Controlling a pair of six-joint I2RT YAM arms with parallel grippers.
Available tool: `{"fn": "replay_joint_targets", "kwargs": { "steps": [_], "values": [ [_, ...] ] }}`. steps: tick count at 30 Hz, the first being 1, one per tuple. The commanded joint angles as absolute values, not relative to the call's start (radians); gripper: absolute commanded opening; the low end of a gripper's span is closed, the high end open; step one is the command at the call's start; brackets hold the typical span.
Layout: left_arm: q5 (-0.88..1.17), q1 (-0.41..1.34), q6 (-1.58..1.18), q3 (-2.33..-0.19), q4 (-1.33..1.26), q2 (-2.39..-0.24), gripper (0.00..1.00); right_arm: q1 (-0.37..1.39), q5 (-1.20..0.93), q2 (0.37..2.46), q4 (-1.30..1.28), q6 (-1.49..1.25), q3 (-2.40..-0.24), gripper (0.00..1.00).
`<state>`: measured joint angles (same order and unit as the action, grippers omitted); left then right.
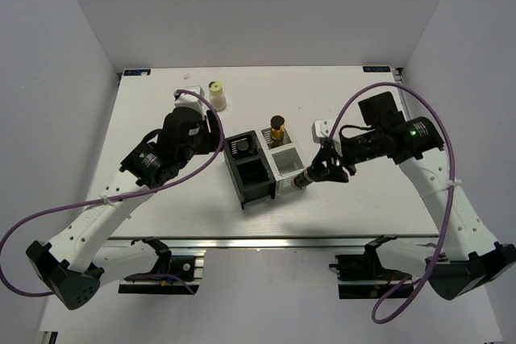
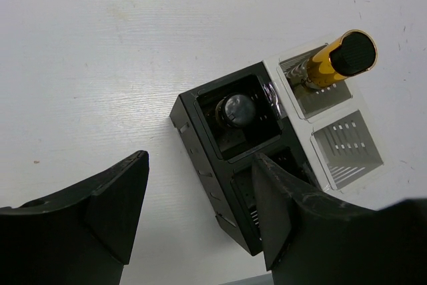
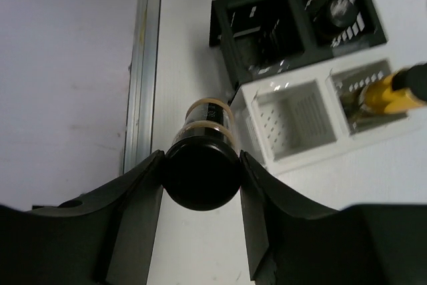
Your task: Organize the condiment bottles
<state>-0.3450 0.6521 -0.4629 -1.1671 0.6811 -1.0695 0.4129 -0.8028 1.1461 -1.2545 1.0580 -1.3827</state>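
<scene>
I am looking down on the white table (image 1: 371,207), with both arms reaching in from its near edge. My left arm (image 1: 121,203) bends over the left half. The left gripper (image 2: 200,158) hangs released to the left of the black box (image 1: 231,175), fingers spread with nothing between them. My right arm (image 1: 451,207) curls in from the right. The right gripper (image 3: 200,161) is clenched on the cap of a dark bottle (image 1: 305,180), which lies tilted with its base pointing at the near corner of the white box (image 1: 284,188). I cannot tell whether the bottle touches that box.

The two boxes sit side by side mid-table, touching, with the black one on the left, and each has two cells. The far cell of the black box holds the second dark bottle (image 2: 237,110). The far cell of the white box holds the amber bottle (image 1: 277,130), its black cap well above the rim. The cream bottle (image 1: 216,96) stands alone on the table toward the far edge, left of the boxes.
</scene>
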Motion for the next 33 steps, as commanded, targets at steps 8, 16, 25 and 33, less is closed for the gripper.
{"fn": "replay_joint_targets", "kwargs": {
  "steps": [8,16,25,33],
  "values": [
    [-0.4,0.653,-0.477,-1.17,0.701,-1.009,0.73,0.609,-0.842,1.308,-0.641,0.482,-1.486,0.0],
    [-0.43,0.653,-0.518,-1.147,0.73,-0.937,0.73,0.696,-0.729,1.503,-0.511,0.35,-1.585,0.0],
    [-0.437,0.653,-0.537,-1.124,0.747,-0.904,0.73,0.698,-0.7,1.611,-0.5,0.348,-1.635,0.0],
    [-0.437,0.653,-0.535,-1.115,0.736,-0.908,0.73,0.698,-0.69,1.67,-0.502,0.354,-1.657,0.0]
  ]
}}
